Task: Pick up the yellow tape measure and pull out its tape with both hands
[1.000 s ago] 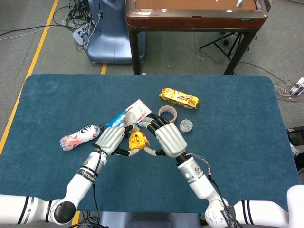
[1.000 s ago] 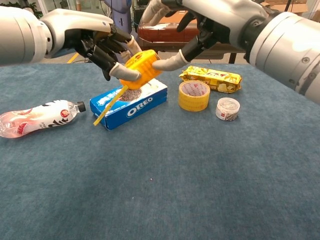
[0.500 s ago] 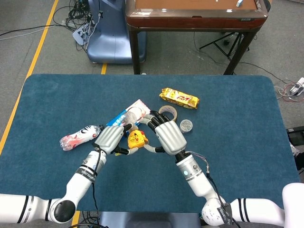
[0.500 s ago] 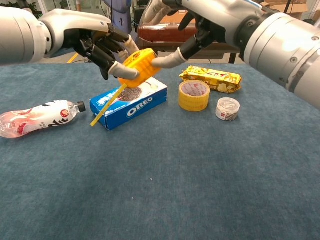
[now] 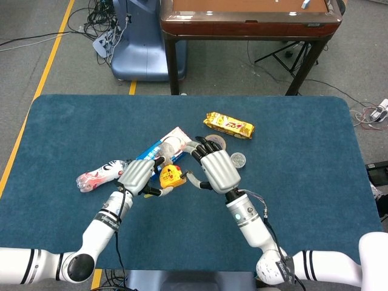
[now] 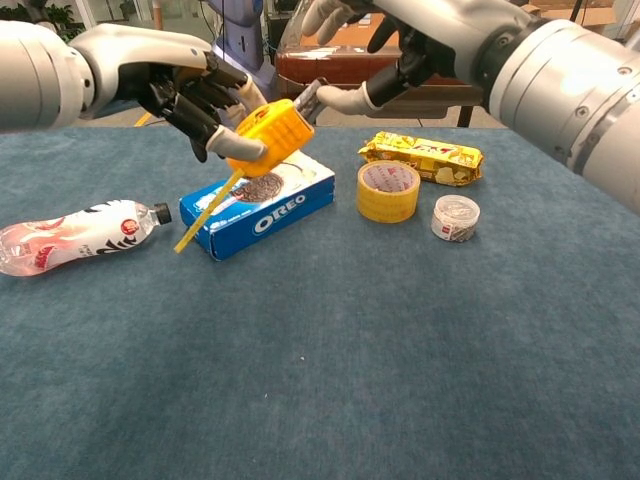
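Note:
My left hand [image 5: 138, 174] [image 6: 185, 88] grips the yellow tape measure [image 5: 171, 176] [image 6: 268, 135] and holds it in the air above the Oreo box. A yellow wrist strap [image 6: 205, 213] hangs from the case down to the left. My right hand [image 5: 218, 170] [image 6: 385, 60] is just to the right of the case. Its thumb is against the grey tape end [image 6: 308, 97], and a short length of tape shows between the thumb and the case. The hand's other fingers are spread above it.
On the blue table lie an Oreo box [image 6: 265, 205], a plastic bottle [image 6: 70, 240] at the left, a yellow tape roll [image 6: 388, 190], a small jar [image 6: 455, 217] and a yellow snack pack [image 6: 422, 158]. A wooden table [image 5: 248, 18] stands beyond the far edge.
My left hand has carried the tape measure slightly left. My right thumb, which was against the case, has come away to the right, with a short piece of tape showing between.

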Tool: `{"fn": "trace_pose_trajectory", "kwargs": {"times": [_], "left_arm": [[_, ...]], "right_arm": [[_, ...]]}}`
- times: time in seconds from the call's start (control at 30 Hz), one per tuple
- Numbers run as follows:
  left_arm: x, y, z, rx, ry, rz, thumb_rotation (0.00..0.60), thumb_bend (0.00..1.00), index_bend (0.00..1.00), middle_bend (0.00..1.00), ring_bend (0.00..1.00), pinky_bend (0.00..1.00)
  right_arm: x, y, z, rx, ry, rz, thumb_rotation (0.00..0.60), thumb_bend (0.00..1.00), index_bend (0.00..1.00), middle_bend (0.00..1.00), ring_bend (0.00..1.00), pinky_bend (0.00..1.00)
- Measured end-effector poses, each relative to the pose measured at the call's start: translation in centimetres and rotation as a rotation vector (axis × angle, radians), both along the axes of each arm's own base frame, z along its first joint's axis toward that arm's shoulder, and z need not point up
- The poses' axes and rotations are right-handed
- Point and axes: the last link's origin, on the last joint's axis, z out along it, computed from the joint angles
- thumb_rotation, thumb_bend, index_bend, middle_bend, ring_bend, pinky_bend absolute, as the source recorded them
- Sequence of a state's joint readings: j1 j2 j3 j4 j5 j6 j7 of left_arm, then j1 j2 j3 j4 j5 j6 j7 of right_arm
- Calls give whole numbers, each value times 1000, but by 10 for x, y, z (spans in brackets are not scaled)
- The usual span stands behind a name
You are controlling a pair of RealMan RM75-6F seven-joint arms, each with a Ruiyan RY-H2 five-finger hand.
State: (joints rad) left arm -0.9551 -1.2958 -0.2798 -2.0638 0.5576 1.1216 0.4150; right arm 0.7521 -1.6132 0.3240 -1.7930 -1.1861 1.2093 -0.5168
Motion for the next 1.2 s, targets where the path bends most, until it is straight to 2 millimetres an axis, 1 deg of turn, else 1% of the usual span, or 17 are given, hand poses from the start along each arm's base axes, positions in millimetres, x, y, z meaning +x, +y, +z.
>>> {"fn": "trace_pose_trajectory", "kwargs": {"times": [0.1, 0.4, 0.53, 0.73, 0.93, 1.03, 1.2], "left_arm": [[-1, 1, 1, 2, 0, 3, 600, 245, 411, 451, 399, 386], [-3, 3, 1, -1, -3, 4, 600, 245, 410, 451, 399, 388], [-3, 3, 1, -3, -3, 4, 600, 245, 409, 450, 399, 389], [-3, 4, 1, -2, -3, 6, 600, 245, 408, 451, 399, 389], [-6, 5, 2, -4, -1, 11, 600, 245, 408, 451, 399, 392], [-8, 6, 1, -7, 4, 15, 600, 245, 407, 451, 399, 401], [-15, 9, 0, -8, 21, 24, 600, 245, 407, 451, 399, 407]], "right_arm": [[-1, -2, 0, -8, 1, -6, 600, 433, 280, 259, 132, 216], [-1, -3, -1, -11, -4, -16, 600, 477, 454, 320, 163, 216], [0, -3, -1, -9, -5, -16, 600, 500, 487, 341, 176, 216], [0, -3, -1, 1, -11, -16, 600, 584, 513, 360, 189, 216], [-1, -2, 0, 12, -29, -19, 600, 664, 568, 402, 223, 216], [-2, -2, 2, 11, -39, -21, 600, 702, 592, 421, 241, 216], [-7, -3, 6, 14, -52, -29, 600, 736, 610, 435, 259, 215]]}}
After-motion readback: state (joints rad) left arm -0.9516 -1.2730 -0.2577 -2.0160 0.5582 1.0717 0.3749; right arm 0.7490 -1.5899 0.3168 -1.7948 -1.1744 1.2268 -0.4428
